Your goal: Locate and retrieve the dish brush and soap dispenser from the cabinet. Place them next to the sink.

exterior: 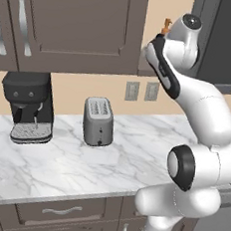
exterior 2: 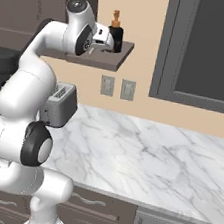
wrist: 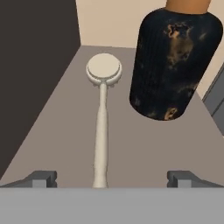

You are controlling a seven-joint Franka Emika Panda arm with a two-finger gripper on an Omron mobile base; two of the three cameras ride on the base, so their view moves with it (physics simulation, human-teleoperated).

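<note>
Gripper (wrist: 112, 178) open, fingertips wide apart at bottom of hand view, either side of the brush (wrist: 102, 118) handle end. Brush lies flat on shelf (wrist: 144, 148), head far, upper centre. Dispenser (wrist: 174, 61) stands just beside it, upper right, by the wall.

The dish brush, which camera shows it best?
The hand view: the dish brush lies full length on the shelf, head away, between the open gripper fingers, beside the soap dispenser. The right base view shows just a pale bit of it; the left base view adds nothing.
</note>
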